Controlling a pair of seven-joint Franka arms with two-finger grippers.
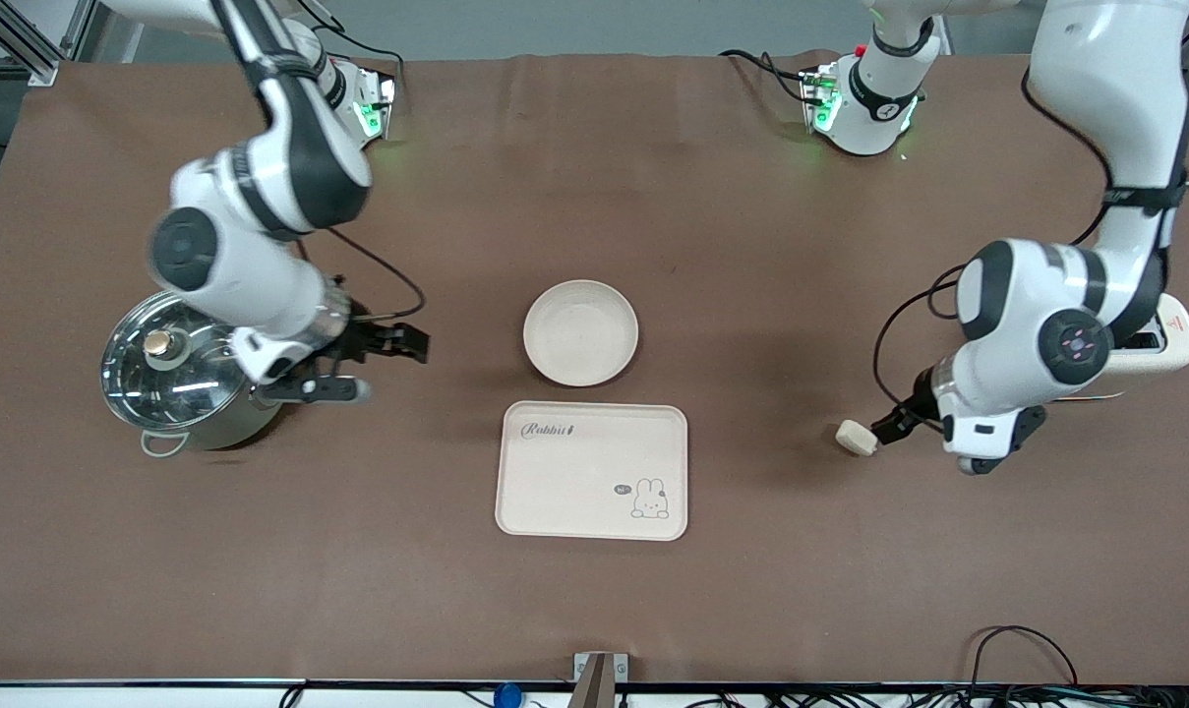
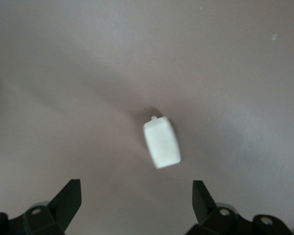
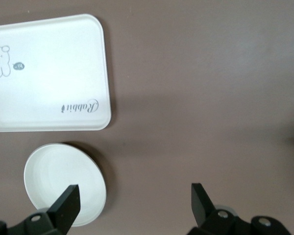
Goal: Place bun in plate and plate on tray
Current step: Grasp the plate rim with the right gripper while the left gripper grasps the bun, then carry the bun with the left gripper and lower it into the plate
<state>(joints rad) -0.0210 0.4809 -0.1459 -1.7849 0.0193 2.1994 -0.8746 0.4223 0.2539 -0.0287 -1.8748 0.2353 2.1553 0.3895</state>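
Note:
The bun point(image 1: 857, 437) is a small pale cream lump on the brown table toward the left arm's end. In the left wrist view the bun point(image 2: 161, 142) lies just ahead of the fingers. My left gripper point(image 1: 884, 430) point(image 2: 135, 196) is open and empty, well above the table near the bun. The round cream plate point(image 1: 581, 332) point(image 3: 63, 183) sits empty mid-table. The rabbit-printed tray point(image 1: 592, 470) point(image 3: 49, 73) lies just nearer to the front camera than the plate, also empty. My right gripper point(image 1: 378, 366) point(image 3: 134, 200) is open and empty over the table between the pot and the plate.
A steel pot with a glass lid point(image 1: 176, 374) stands toward the right arm's end, close under the right arm's wrist. A white appliance point(image 1: 1159, 344) sits at the left arm's end, partly hidden by the left arm. Cables point(image 1: 1027, 649) lie at the table's near edge.

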